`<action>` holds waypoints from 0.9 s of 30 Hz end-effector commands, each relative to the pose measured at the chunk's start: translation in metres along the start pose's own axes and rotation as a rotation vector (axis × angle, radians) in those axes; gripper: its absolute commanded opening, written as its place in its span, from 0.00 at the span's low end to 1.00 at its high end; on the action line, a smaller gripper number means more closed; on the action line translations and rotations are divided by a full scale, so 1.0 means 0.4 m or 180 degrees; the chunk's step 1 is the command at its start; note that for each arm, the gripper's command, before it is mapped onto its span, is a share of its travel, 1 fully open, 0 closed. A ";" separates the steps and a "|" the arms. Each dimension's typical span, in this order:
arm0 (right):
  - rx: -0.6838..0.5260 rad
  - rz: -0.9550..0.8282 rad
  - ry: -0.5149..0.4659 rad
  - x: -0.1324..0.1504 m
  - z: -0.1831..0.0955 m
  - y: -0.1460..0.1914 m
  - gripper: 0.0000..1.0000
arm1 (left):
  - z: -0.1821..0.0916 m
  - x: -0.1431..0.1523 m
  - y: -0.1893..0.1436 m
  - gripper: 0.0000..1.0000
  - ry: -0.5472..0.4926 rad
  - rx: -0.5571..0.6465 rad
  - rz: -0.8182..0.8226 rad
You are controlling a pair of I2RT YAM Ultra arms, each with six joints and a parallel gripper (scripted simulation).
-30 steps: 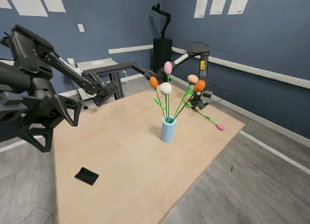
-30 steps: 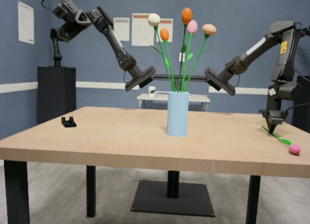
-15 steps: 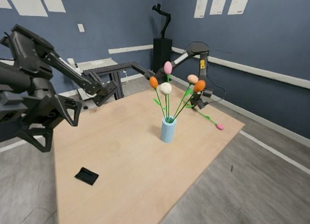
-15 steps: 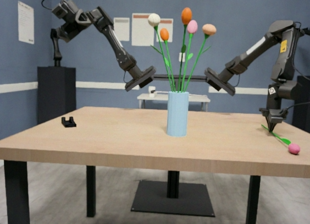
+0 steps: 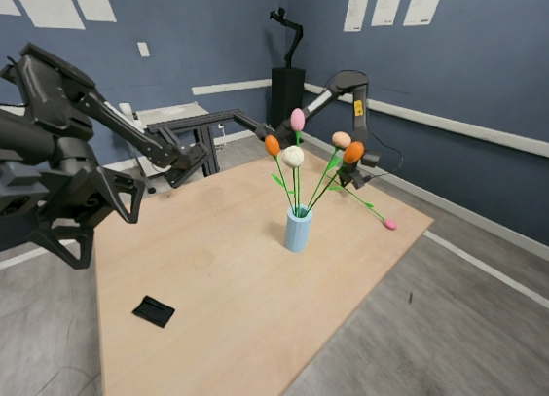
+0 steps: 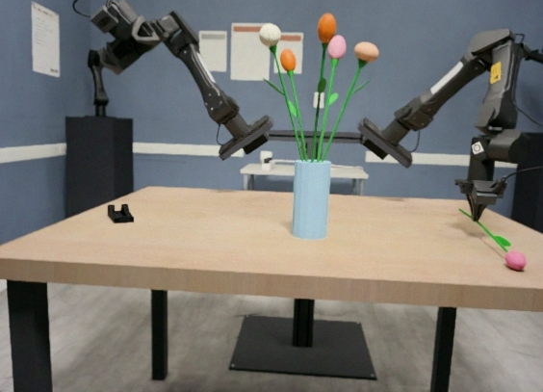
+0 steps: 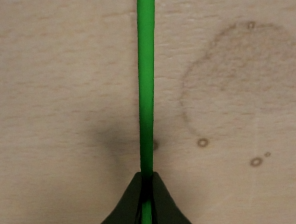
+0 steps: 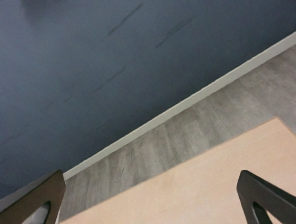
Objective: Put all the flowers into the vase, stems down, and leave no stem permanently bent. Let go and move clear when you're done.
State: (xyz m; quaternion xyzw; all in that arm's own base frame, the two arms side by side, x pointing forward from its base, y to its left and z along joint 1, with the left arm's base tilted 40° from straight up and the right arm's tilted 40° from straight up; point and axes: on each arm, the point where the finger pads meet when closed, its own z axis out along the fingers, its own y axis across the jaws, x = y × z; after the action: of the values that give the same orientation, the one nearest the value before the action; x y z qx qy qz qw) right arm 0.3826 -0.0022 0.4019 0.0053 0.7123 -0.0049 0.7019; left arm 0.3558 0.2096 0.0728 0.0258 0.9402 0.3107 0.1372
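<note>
The light blue vase point(image 5: 297, 235) point(image 6: 311, 200) stands upright. A white flower point(image 5: 293, 157) point(image 6: 270, 35), a light pink flower point(image 5: 298, 120) point(image 6: 337, 46), a peach flower point(image 5: 341, 139) point(image 6: 366, 52) and two orange flowers stand in it, stems down. A darker pink flower point(image 5: 389, 224) point(image 6: 515, 261) lies on the table, and its green stem point(image 7: 146, 75) runs between the fingers of my left gripper point(image 6: 476, 219) point(image 7: 146, 180). That gripper points down and is shut on the stem, low at the table. My right gripper point(image 5: 108, 243) point(image 8: 150, 178) is open and empty, raised well away from the vase.
A small black holder point(image 5: 154, 311) point(image 6: 120, 214) lies on the table point(image 5: 214, 300) point(image 6: 202, 244), on the right arm's side of the vase. The pink bloom lies near the table's edge. The vase stands between the two arms, with its blooms spread widely above it.
</note>
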 end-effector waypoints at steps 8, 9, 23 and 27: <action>-0.0054 0.0005 -0.0012 0.003 0.007 0.006 1.00 | -0.060 -0.059 0.028 0.00 -0.0223 -0.0081 -0.0066; -0.0054 0.0005 -0.0012 0.003 0.007 0.006 1.00 | -0.060 -0.060 0.029 0.00 -0.0226 -0.0082 -0.0064; -0.0054 0.0005 -0.0012 0.003 0.007 0.006 1.00 | -0.033 -0.057 0.010 0.00 -0.0157 -0.0032 0.0003; -0.0054 0.0005 -0.0012 0.003 0.007 0.006 1.00 | -0.029 -0.053 0.005 0.00 -0.0150 -0.0024 0.0015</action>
State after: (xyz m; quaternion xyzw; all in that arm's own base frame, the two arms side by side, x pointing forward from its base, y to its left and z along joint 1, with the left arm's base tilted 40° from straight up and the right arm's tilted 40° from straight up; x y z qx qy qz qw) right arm 0.3826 -0.0022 0.4019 0.0053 0.7123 -0.0049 0.7019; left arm 0.3549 0.2076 0.0743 0.0257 0.9410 0.3092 0.1349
